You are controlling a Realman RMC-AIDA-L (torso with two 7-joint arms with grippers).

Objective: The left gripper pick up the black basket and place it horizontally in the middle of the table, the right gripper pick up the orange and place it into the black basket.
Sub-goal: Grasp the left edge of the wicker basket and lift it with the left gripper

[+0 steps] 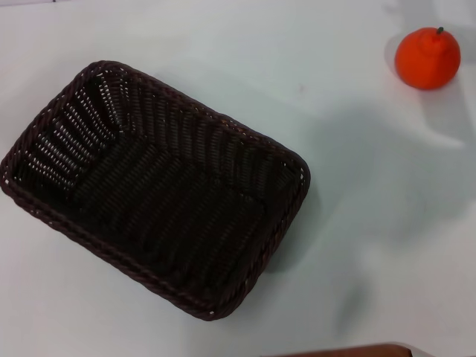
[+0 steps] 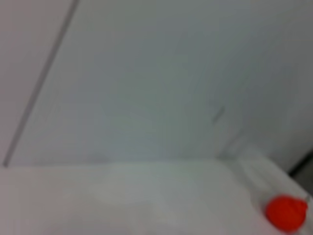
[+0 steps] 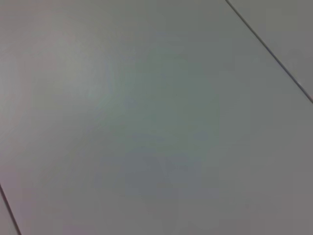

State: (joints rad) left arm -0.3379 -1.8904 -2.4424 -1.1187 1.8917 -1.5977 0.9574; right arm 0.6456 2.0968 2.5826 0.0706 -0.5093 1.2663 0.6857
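Observation:
The black basket [image 1: 156, 186] lies on the white table [image 1: 357, 223] at the left and middle of the head view, set at a slant, its long side running from upper left to lower right. It is empty. The orange [image 1: 427, 58] sits on the table at the far right, well apart from the basket. It also shows small in the left wrist view [image 2: 286, 213]. Neither gripper shows in any view. The right wrist view shows only a plain grey surface with thin seams.
A brown edge [image 1: 349, 351] shows at the bottom of the head view, at the table's near side. Bare table lies between the basket and the orange.

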